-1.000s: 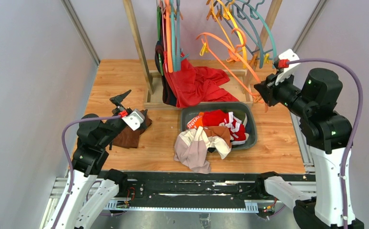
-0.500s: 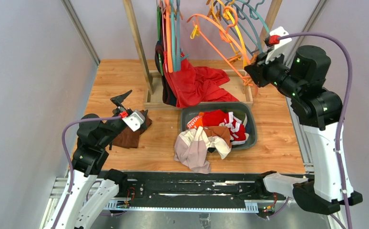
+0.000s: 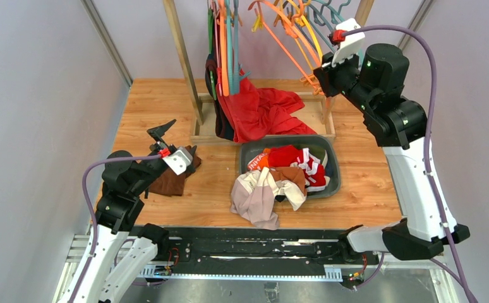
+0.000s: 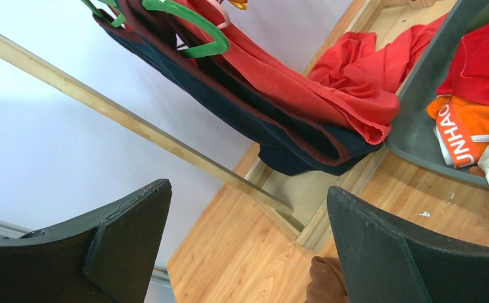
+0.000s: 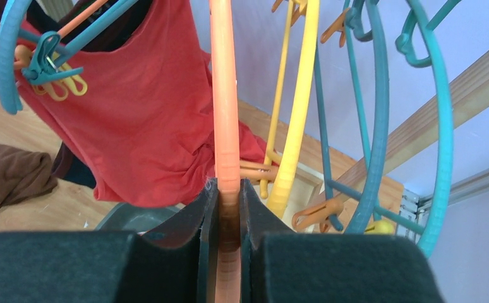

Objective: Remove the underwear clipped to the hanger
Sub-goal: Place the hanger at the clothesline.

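Note:
My right gripper (image 3: 322,76) (image 5: 229,197) is raised at the back right, shut on the lower bar of an orange hanger (image 3: 280,38) (image 5: 224,95). The orange clips (image 5: 258,172) near it hold nothing. The underwear lies in and over a grey bin (image 3: 254,144): a red pair with white trim (image 3: 292,158), a brown pair with a white waistband (image 3: 292,178), and a pale beige pair (image 3: 254,199) draped over the front rim. My left gripper (image 3: 175,142) (image 4: 248,214) stands open at the left, above a dark brown cloth (image 3: 172,181), with nothing between its fingers.
A wooden rack (image 3: 180,60) at the back carries teal and yellow hangers (image 3: 318,35) and green and orange ones on the left. A large red cloth (image 3: 258,110) (image 4: 330,82) hangs over a dark garment (image 4: 273,136) down onto the rack's base. The bin's wall (image 4: 431,76) shows beside it.
My right arm has lifted the orange hanger up and leftward, toward the rack's rail and the other hangers. The left arm and the clothes have not moved.

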